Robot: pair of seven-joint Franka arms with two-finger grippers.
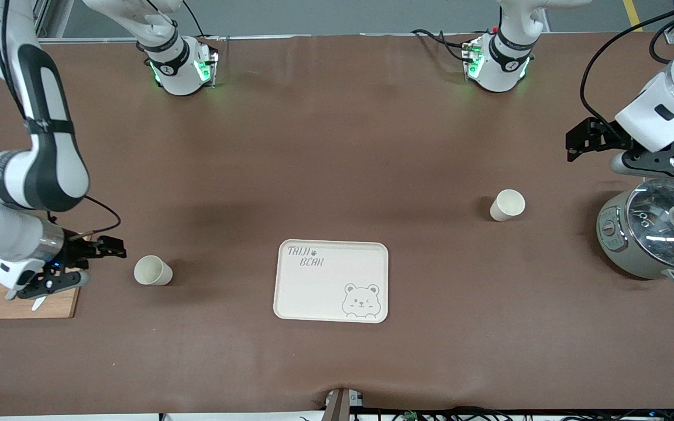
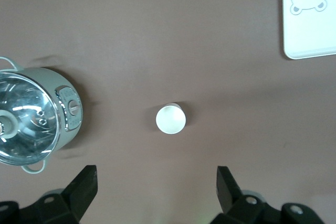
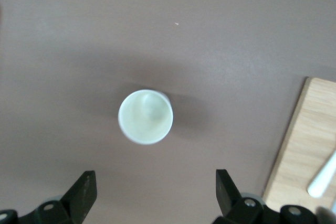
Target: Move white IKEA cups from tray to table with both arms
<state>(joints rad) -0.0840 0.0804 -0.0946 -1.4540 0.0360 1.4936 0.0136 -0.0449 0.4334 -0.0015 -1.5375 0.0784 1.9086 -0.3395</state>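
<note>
Two white IKEA cups stand upright on the brown table. One cup (image 1: 152, 271) is toward the right arm's end; it shows in the right wrist view (image 3: 145, 117). The other cup (image 1: 507, 205) is toward the left arm's end; it shows in the left wrist view (image 2: 170, 118). My right gripper (image 1: 112, 248) is open and empty, over the table between the wooden board and its cup (image 3: 156, 190). My left gripper (image 1: 580, 140) (image 2: 156, 187) is open and empty, over the table beside the pot, apart from its cup.
A cream bear-printed tray (image 1: 313, 292) lies mid-table, nearer the front camera; its corner shows in the left wrist view (image 2: 310, 45). A grey pot with a glass lid (image 1: 656, 234) (image 2: 31, 124) stands at the left arm's end. A wooden board (image 1: 27, 301) (image 3: 307, 156) with lemon slices lies at the right arm's end.
</note>
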